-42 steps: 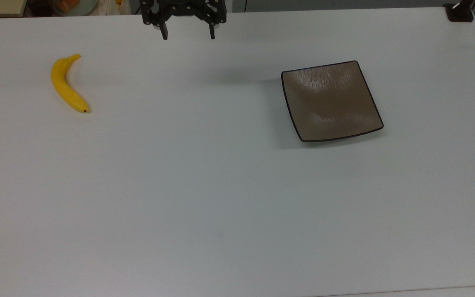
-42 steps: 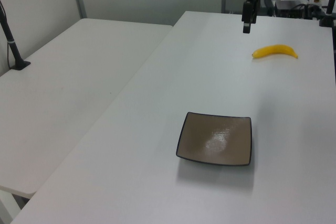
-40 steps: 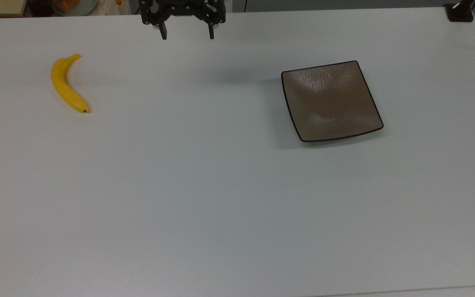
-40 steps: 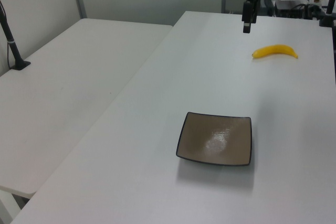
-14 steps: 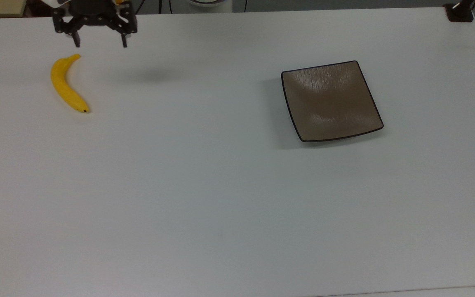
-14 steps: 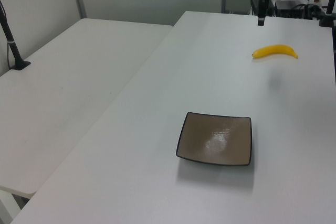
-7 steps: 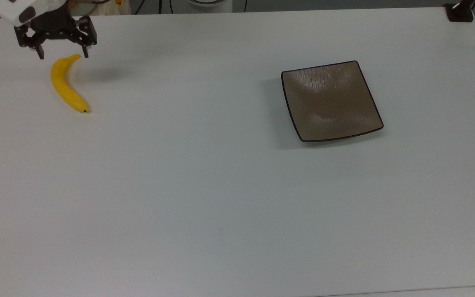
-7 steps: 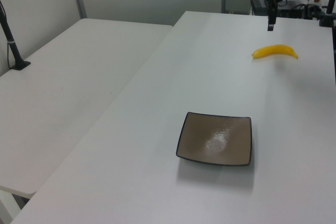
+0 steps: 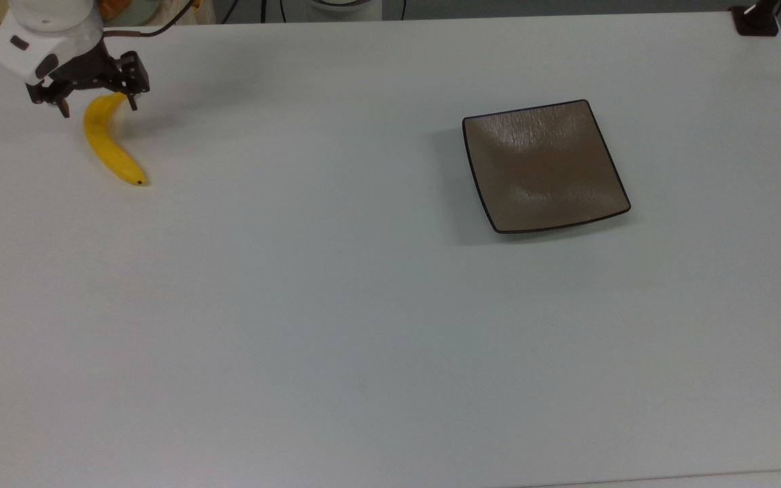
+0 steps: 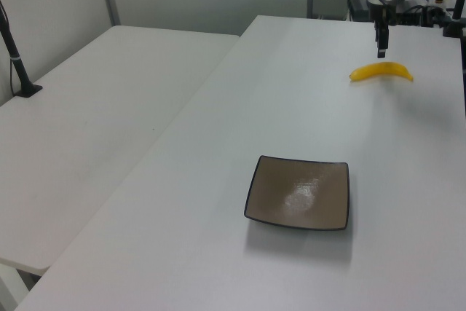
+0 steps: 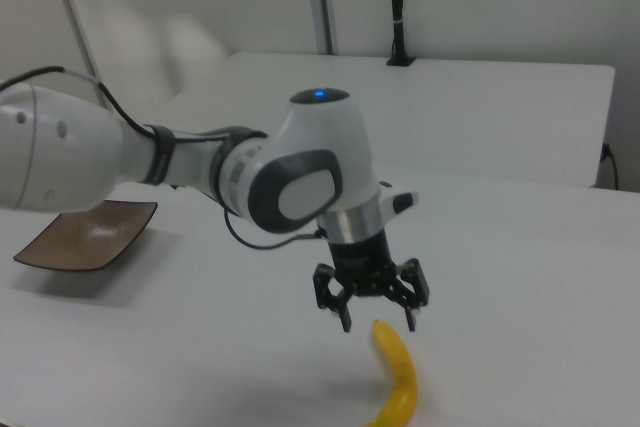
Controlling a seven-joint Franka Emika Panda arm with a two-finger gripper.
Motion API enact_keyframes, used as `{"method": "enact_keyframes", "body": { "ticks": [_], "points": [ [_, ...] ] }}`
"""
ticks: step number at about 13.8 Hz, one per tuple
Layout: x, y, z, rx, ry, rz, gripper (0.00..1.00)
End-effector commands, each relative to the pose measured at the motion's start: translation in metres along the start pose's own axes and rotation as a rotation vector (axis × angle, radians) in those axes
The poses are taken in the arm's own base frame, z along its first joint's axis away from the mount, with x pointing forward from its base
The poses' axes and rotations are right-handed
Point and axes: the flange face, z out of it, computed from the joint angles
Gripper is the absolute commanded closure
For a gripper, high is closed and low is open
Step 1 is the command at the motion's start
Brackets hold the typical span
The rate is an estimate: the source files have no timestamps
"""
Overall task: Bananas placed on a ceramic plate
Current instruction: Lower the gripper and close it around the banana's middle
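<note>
While my gripper point(image 9: 97, 107) hangs over the middle of the banana point(image 9: 110, 148), its fingers stand wide apart — nothing between them, not touching the fruit as far as I can tell. Banana lies flat on the white table point(image 9: 336, 291), at the top view's far left. Ceramic plate point(image 9: 544, 166) sits bare, well apart, toward the top view's right.

Lying on a plain white desk point(image 9: 363, 305): a yellow banana point(image 9: 109, 146), resting near the far corner at the top view's left, and a square brown plate point(image 9: 543, 166), sitting well apart toward the top view's right, holding nothing.
</note>
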Motion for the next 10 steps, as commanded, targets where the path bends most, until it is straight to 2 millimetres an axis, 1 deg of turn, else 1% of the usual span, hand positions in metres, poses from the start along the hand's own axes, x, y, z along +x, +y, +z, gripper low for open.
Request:
{"method": "enact_keyframes", "body": {
  "ticks": [1, 4, 5, 6, 7, 8, 9, 10],
  "points": [
    [-0.005, 0.013, 0.041, -0.018, -0.018, -0.046, 0.0],
    [-0.008, 0.021, 0.061, -0.025, -0.026, -0.044, 0.0],
    [-0.007, 0.021, 0.065, -0.026, -0.026, -0.046, 0.0],
    [-0.006, 0.02, 0.072, -0.027, -0.03, -0.048, 0.1],
    [-0.005, 0.02, 0.075, -0.025, -0.034, -0.049, 0.24],
    [-0.006, 0.02, 0.076, -0.023, -0.035, -0.047, 0.43],
    [-0.006, 0.02, 0.08, -0.017, -0.04, -0.049, 0.64],
    [-0.006, 0.019, 0.082, -0.015, -0.042, -0.072, 0.78]
  ]
}}
